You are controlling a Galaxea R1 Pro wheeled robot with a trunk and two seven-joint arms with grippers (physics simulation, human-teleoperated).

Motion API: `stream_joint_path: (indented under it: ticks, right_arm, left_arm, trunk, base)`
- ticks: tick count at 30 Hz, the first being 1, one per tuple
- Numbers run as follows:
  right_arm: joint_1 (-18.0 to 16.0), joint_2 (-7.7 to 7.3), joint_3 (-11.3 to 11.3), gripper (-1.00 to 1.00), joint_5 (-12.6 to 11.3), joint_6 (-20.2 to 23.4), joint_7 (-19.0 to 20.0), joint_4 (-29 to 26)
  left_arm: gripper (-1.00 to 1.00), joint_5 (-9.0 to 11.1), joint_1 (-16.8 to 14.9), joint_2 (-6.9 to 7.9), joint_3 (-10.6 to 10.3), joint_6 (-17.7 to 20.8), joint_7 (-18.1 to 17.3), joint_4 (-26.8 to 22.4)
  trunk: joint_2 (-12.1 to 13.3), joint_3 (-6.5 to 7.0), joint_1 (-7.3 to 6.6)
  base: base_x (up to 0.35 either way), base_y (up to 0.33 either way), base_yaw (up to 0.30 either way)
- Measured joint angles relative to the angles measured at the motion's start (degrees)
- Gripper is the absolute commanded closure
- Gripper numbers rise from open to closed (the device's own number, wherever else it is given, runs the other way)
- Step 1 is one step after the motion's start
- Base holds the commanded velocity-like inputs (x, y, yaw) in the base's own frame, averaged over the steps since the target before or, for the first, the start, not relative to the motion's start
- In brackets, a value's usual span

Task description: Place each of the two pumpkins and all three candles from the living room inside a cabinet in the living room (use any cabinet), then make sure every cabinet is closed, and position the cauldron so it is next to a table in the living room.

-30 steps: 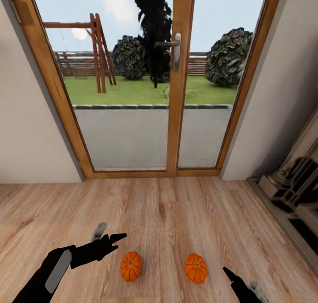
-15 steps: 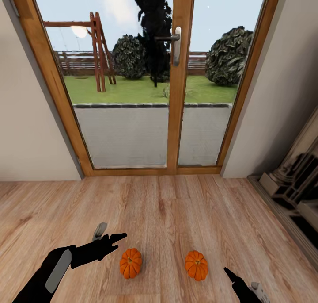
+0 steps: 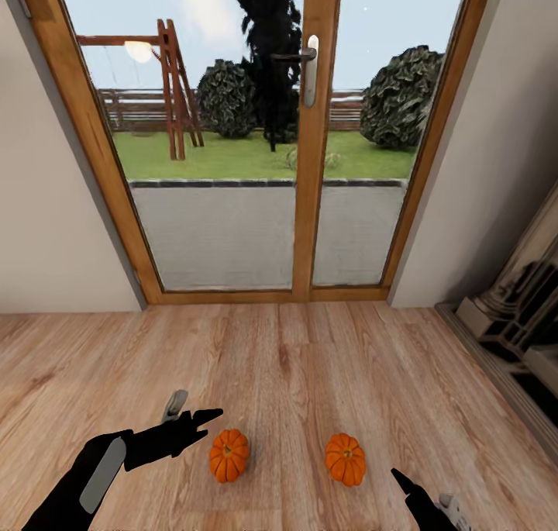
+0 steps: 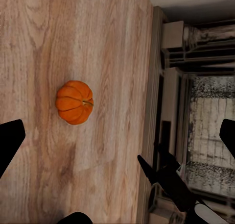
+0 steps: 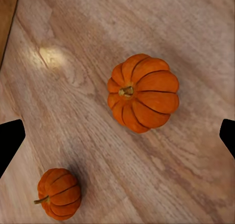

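- The right gripper [image 5: 117, 136] is spread wide and holds nothing; in its wrist view the two dark fingertips sit at the far edges, with the right-hand pumpkin [image 5: 143, 93] on the floor between them and a little off centre.
- The left gripper [image 3: 188, 415] hovers well above the floor beside the left-hand pumpkin [image 3: 229, 455], not touching it. It is empty and its jaws stand wide apart in the left wrist view.
- The step in hand looks like the first pick: both pumpkins lie loose on the floor, near each other, stems up or slightly tilted.
- To do it well, I would centre the right gripper over the right-hand pumpkin before lowering, so the fingers meet the ribbed sides evenly — a round, ribbed body may roll away from a lopsided pinch.
- Come down low enough to close across the widest part, not on the stem.
- The other pumpkin is close by, so a sweeping approach could nudge it.
- The wooden floor [image 3: 310, 360] is smooth, pale plank, level and glossy — nothing to stop a rolling pumpkin.
- Beyond it stands a glazed door [image 3: 318, 128] in a light wood frame, with lawn, bushes and a swing frame [image 3: 167, 81] outside.
- At the robot's right, a dark fireplace surround [image 3: 519, 314] lines the wall.
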Motion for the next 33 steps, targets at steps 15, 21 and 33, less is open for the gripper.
stream_joint_path:
  ticks: [15, 21, 33]
  right_arm:
    - [-0.53, -0.47, 0.05, -1.0, -0.27, 5.28, 0.22, -0.42]
    - [-0.53, -0.51, 0.05, -1.0, -0.77, 5.35, 0.32, -0.46]
    - [-0.54, -0.48, 0.09, -1.0, -0.85, 6.23, 3.27, -0.86]
  left_arm:
    - [-1.0, 0.0, 0.0, -0.12, 0.0, 0.1, 0.0, 0.0]
    - [-1.0, 0.0, 0.0, -0.01, 0.06, 0.1, 0.0, 0.0]
    - [-1.0, -0.01, -0.01, 0.0, 0.14, 0.37, -5.81, 0.03]
  trunk:
    - [-6.02, -2.69, 3.3]
    - [-8.42, -3.77, 4.61]
    - [-10.44, -4.67, 5.72]
  base:
    - [0.0, 0.0, 0.0]
    - [0.0, 0.0, 0.0]
    - [0.0, 0.0, 0.0]
